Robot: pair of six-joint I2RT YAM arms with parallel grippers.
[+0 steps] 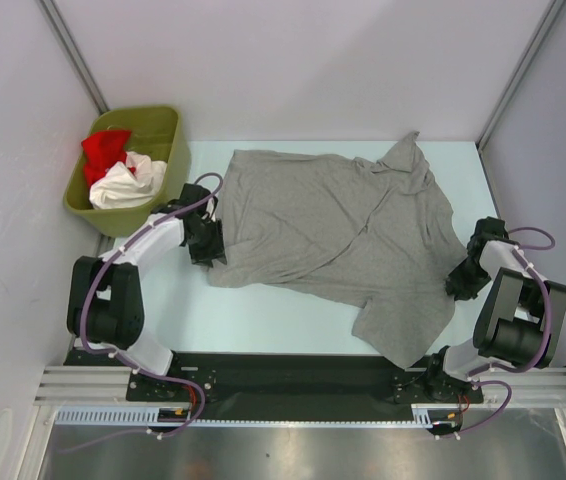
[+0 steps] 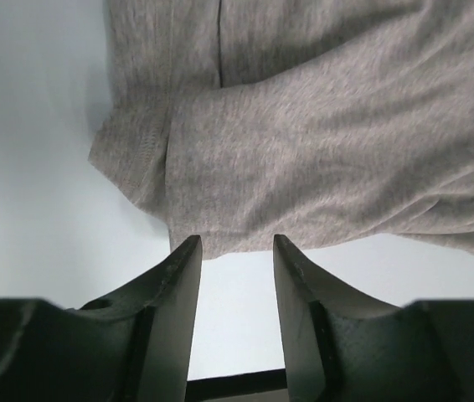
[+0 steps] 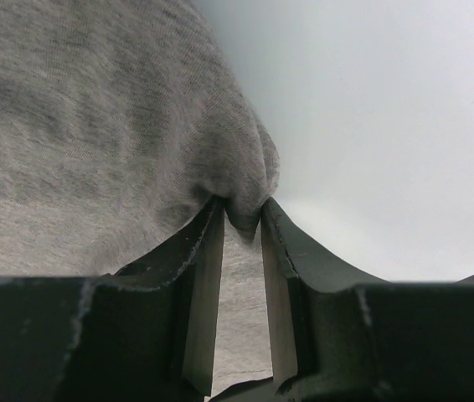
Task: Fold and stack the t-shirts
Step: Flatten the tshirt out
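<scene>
A large heather-grey t-shirt [image 1: 343, 230] lies spread and rumpled across the pale table [image 1: 263, 320]. My left gripper [image 1: 208, 245] is open at the shirt's left edge. In the left wrist view its tips [image 2: 237, 243] just reach the shirt's [image 2: 321, 126] hem, with bare table between the fingers. My right gripper [image 1: 460, 278] sits at the shirt's right edge. In the right wrist view [image 3: 243, 209] it is part open around a bunch of grey fabric [image 3: 95, 126]. A red t-shirt [image 1: 106, 150] and a white t-shirt [image 1: 128, 183] lie crumpled in the bin.
An olive-green plastic bin [image 1: 170, 135] stands at the back left, just beyond my left arm. White walls close the table in at the back and both sides. A black rail [image 1: 293, 375] runs along the near edge.
</scene>
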